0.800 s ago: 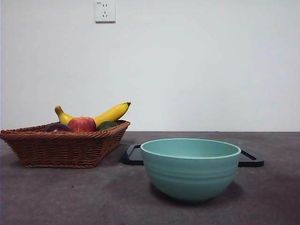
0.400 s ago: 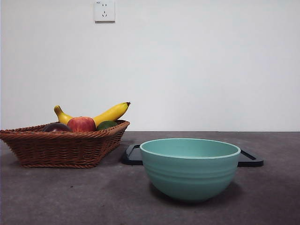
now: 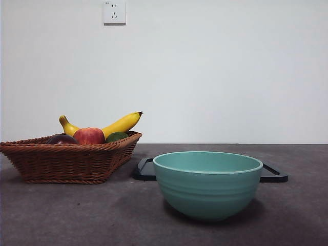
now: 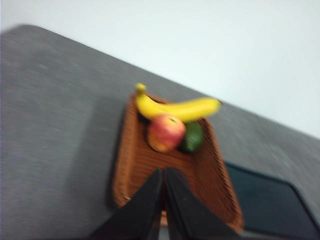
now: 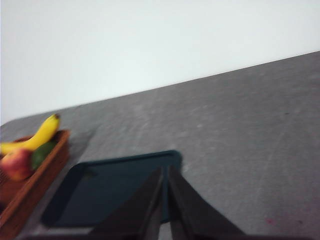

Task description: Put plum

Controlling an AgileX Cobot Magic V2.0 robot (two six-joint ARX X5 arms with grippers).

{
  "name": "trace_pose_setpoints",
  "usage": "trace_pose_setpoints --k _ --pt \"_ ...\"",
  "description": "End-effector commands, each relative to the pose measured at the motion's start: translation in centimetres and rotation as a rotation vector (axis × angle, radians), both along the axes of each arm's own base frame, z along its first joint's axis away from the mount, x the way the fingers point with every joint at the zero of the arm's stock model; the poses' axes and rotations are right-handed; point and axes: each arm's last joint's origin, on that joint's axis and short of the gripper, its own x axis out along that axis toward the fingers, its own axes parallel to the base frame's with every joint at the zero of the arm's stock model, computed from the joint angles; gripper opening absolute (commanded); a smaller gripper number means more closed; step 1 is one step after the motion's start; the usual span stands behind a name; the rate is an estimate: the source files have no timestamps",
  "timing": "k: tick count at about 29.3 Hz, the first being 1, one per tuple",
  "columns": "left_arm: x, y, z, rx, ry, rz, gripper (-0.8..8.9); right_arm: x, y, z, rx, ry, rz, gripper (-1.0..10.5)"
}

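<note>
Nearest item: teal bowl (image 3: 208, 183), standing on the grey counter (image 3: 77, 215), nothing visible above its rim.

Behind the bowl: flat dark tray (image 3: 274, 174), lying on the counter, partly hidden by the bowl in the front view; bare in the right wrist view.

Beside the tray: wicker basket (image 3: 66, 161), holding the plum (image 3: 62, 139), a red-and-yellow apple (image 3: 89, 136), a green fruit (image 3: 117, 136) and a banana (image 3: 120, 124). The plum sits at the basket's near end, just beside the apple, only its dark top showing over the rim. It is round, so no long axis governs the grasp.

Left gripper (image 4: 163, 176): jaws pressed together, held back short of the basket, pointing along the basket toward the apple. The plum does not show in its view; it probably lies hidden behind the jaws.

Right gripper (image 5: 165, 172): jaws together, held back short of the tray, well apart from the basket.

Judgement: the left arm is the nearer to the plum and must open its jaws before coming down on it.

Farthest: white wall socket (image 3: 115, 12); a small mark on its corner is too small to read. No other writing or brands visible.
</note>
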Motion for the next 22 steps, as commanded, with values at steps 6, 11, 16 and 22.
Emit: trace_pose_setpoints --k 6,11,16,22 --pt "2.5 -0.5 4.4 0.063 0.094 -0.279 0.10 2.0 0.3 4.5 -0.082 0.148 0.191 0.1" --pt "4.2 -1.0 6.0 0.096 0.185 -0.418 0.10 4.1 0.6 6.8 -0.087 0.252 0.332 0.1" --pt "5.3 -1.6 6.9 0.155 0.305 -0.526 0.10 5.7 1.1 8.2 -0.111 0.348 0.439 0.1" --pt "5.4 -2.7 8.4 0.211 0.369 -0.649 0.10 6.5 2.9 8.3 -0.176 0.521 0.626 0.1"
